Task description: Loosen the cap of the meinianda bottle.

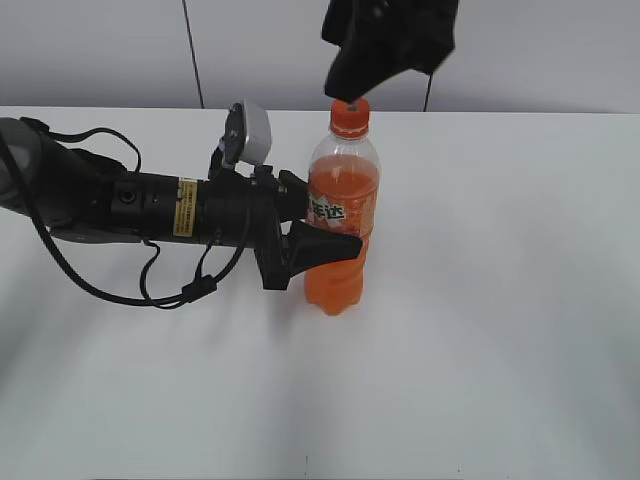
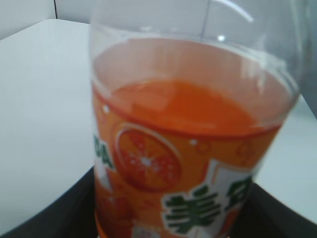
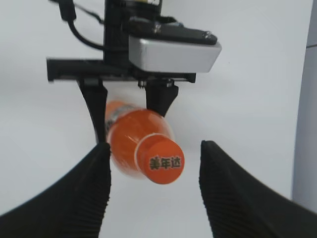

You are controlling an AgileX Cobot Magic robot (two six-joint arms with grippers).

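Observation:
The meinianda bottle (image 1: 342, 215) stands upright on the white table, filled with orange soda. My left gripper (image 1: 315, 228) reaches in from the left and is shut on its labelled waist. In the left wrist view the bottle (image 2: 188, 148) fills the frame, with the dark fingers (image 2: 59, 218) at the bottom corners. The orange cap (image 1: 350, 118) sits on the neck. My right gripper (image 1: 352, 92) hangs just above it. From the right wrist view the cap (image 3: 161, 160) lies between the jaws of the right gripper (image 3: 154, 146), which is open, with a gap on each side.
The white table (image 1: 500, 300) stretches around the bottle, with a grey wall behind it. The left arm and its cables (image 1: 120, 210) lie across the table's left half. The left wrist camera housing (image 3: 173, 52) shows beyond the bottle.

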